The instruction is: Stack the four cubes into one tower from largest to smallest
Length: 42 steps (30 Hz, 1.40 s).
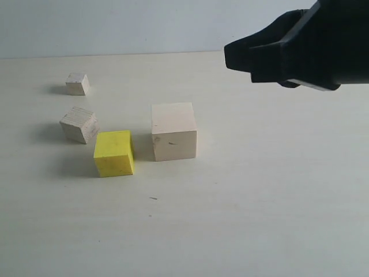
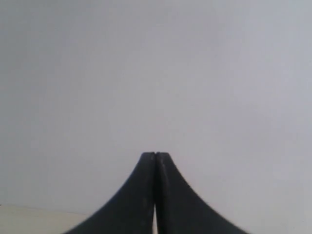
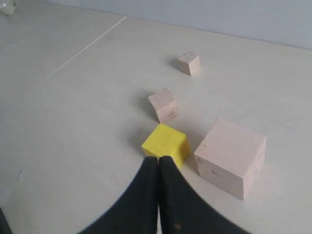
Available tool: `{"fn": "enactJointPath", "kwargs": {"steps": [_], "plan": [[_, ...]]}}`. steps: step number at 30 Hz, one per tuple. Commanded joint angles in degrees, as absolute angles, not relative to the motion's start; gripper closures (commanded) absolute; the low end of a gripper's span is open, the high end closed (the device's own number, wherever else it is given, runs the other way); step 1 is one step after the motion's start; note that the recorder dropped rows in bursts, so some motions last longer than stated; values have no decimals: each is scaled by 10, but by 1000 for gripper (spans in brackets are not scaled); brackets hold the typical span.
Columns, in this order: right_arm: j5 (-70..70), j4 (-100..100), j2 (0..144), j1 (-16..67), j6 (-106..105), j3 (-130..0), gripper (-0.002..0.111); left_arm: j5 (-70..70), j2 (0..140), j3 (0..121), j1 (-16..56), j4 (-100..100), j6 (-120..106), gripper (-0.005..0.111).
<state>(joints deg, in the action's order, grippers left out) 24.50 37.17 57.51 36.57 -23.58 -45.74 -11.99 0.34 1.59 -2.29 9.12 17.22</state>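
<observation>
The right tool (image 1: 229, 57) is seen in the exterior view as a black shape held in the air at the upper right, above the desk (image 1: 271, 208) and well apart from all the cubes; in the right wrist view the right tool (image 3: 158, 158) is shown with its two black fingers pressed together, nothing being held between them. The left tool (image 2: 155, 154) is shown in the left wrist view with its fingers likewise pressed together and empty, set against a plain pale grey background, with only a sliver of the desk visible at one corner; it is not seen in the exterior view. The four cubes are found singly on the desk, each resting on the desk surface itself and none placed on another. The large pale wood cube (image 1: 173, 131) is set near the middle of the exterior view. The bright yellow cube (image 1: 114, 153) is placed just beside it, to its left and slightly nearer the camera, a narrow gap being left between them. The grainy grey-tan wood cube (image 1: 79, 124) is found near the yellow cube's far left corner, turned at an angle; in the right wrist view a small gap is seen between the two. The tiny pale wood cube (image 1: 77, 84) is set farther back on the left, apart from the others.
</observation>
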Motion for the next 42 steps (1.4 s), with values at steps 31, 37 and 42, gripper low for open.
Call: {"fn": "enactJointPath", "kwargs": {"steps": [31,37,42], "plan": [[75,223,534,367,-238,-455,108,-415,634,438,6,999,942,107],[102,223,534,367,-223,-455,108,-415,633,446,6,999,941,107],[106,223,534,367,-212,-455,108,-324,633,446,6,960,966,107]]}}
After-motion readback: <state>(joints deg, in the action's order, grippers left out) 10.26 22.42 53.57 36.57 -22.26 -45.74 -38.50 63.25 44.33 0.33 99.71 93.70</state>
